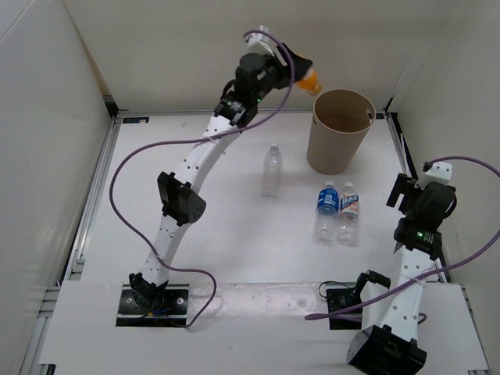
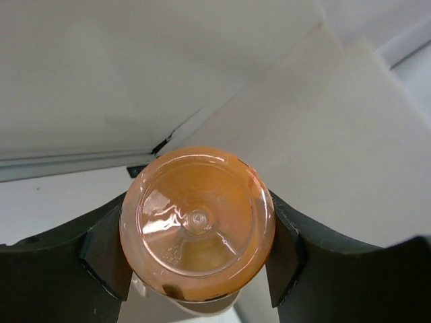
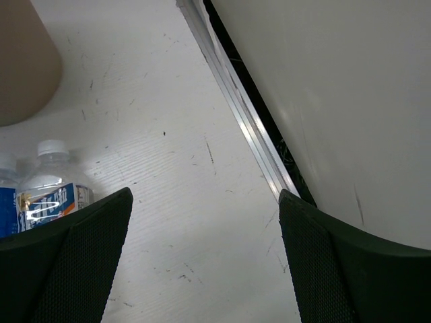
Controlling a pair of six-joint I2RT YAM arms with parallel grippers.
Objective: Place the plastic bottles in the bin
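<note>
My left gripper (image 1: 301, 70) is shut on the short orange bottle (image 1: 311, 80) and holds it high, just left of the rim of the tan bin (image 1: 338, 130). In the left wrist view the orange bottle (image 2: 196, 222) fills the gap between the fingers, its base facing the camera. The slim clear bottle (image 1: 271, 171) lies on the table left of the bin. The blue-label bottle (image 1: 326, 205) and the white-orange-label bottle (image 1: 348, 207) lie side by side in front of the bin. My right gripper (image 1: 412, 205) is open and empty, right of them; both bottles show at the left edge of the right wrist view (image 3: 48, 195).
White walls enclose the table on three sides. A metal rail (image 3: 246, 121) runs along the right edge near my right gripper. The bin's side (image 3: 23, 60) shows in the right wrist view at upper left.
</note>
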